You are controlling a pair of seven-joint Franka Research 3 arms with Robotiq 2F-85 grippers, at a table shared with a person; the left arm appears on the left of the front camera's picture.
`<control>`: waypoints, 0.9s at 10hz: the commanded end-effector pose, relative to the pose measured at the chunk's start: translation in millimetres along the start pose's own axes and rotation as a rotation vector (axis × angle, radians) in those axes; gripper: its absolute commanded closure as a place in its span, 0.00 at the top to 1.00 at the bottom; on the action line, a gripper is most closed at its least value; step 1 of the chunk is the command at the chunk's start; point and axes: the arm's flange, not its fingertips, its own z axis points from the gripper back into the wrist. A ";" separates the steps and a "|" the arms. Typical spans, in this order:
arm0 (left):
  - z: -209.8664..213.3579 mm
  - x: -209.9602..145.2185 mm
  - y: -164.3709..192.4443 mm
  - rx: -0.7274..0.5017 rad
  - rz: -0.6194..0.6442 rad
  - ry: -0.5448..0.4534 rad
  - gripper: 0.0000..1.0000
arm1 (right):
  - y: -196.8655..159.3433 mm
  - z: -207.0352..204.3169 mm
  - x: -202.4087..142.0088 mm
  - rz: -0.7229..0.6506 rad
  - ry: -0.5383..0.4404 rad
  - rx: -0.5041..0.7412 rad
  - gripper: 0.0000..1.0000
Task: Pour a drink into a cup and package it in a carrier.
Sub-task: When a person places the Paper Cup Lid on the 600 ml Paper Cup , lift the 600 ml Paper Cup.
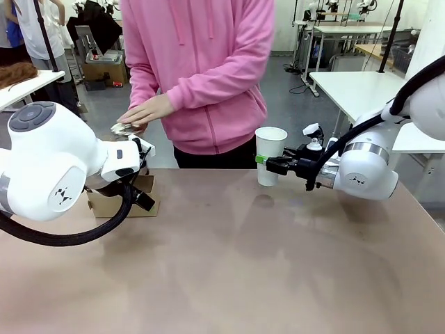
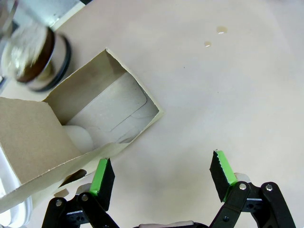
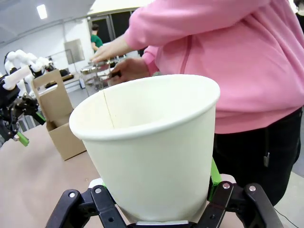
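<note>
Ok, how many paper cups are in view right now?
1: a white cup, upright in the right gripper, in front of the person. A pale round shape inside the carrier could be another; I cannot tell.

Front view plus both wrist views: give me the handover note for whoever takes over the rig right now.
Left hand: open, empty, over the table beside the carrier.
Right hand: shut on the white paper cup, upright, at the table's far side in front of the person.
Jug of dark drink: beyond the carrier, under the person's hands.
Done: cup gripped; no drink shows in it.
Left: pour the drink, then set the cup in a carrier slot.
</note>
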 end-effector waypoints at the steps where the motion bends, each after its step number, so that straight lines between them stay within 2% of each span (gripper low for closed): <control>1: 0.4 -0.2 0.1 -0.002 0.001 -0.001 1.00 | 1.5 -2.2 1.9 -0.001 -0.006 -0.001 0.80; 9: 0.4 -0.2 0.1 -0.002 0.001 -0.001 1.00 | 1.5 -2.2 1.9 -0.001 -0.006 -0.001 0.80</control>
